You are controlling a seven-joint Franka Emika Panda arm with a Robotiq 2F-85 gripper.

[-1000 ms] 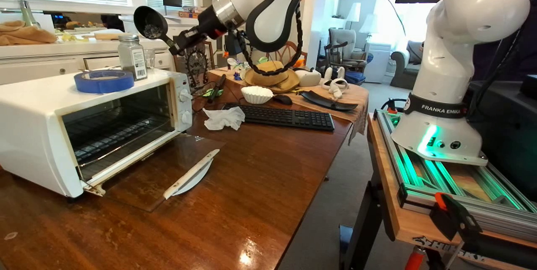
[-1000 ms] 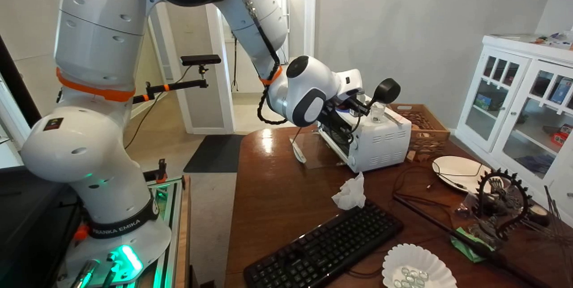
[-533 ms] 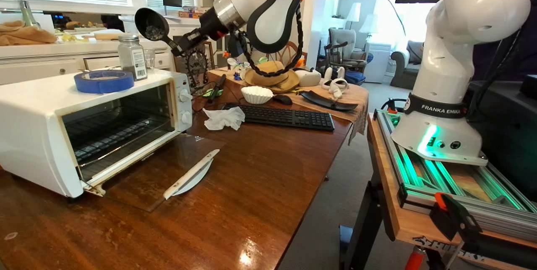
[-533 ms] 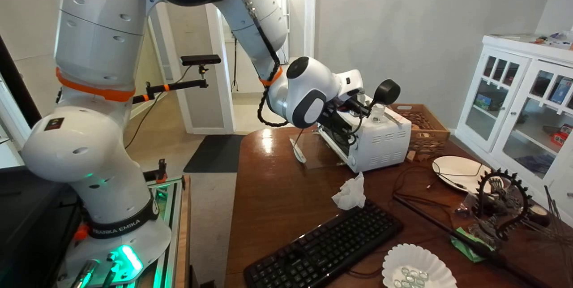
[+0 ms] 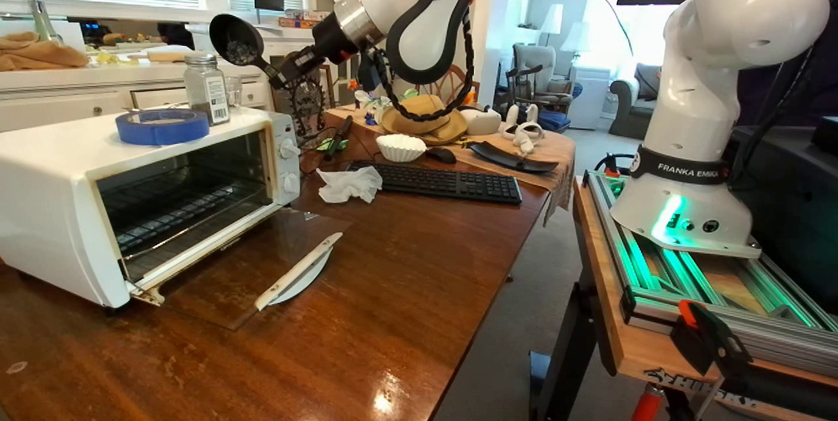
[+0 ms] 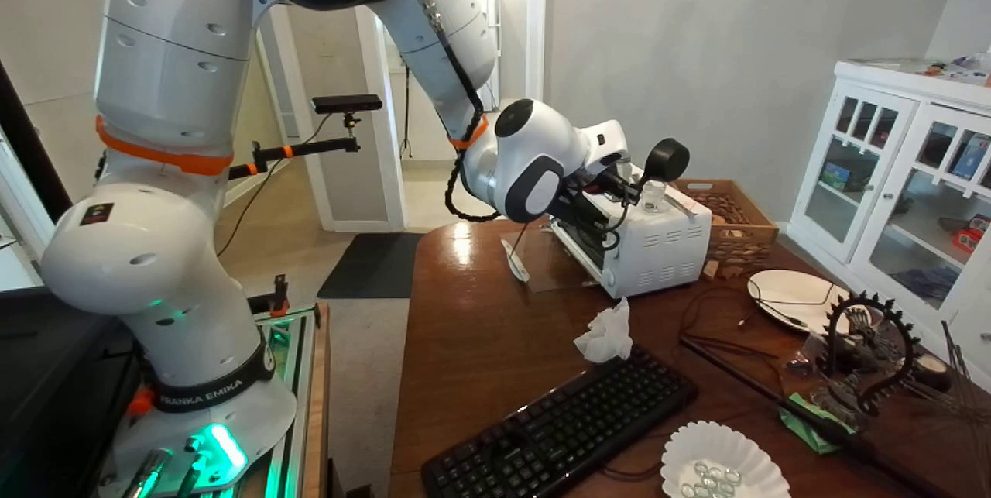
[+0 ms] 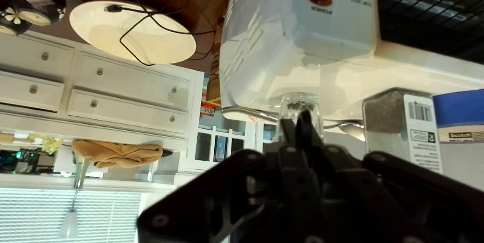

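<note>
Black scoop [image 6: 666, 161] has dipped (only slightly), clenched in the pincer [image 5: 280, 74].

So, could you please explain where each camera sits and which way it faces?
An exterior view: near the oven's open front, facing along the table; arm and base show.
An exterior view: near the bowl, facing the oven; arm and base show.
Wrist view (inverted): at arm's end, facing oven and glass; hand shows.
Both exterior views share oven, keyboard, tissue.
</note>
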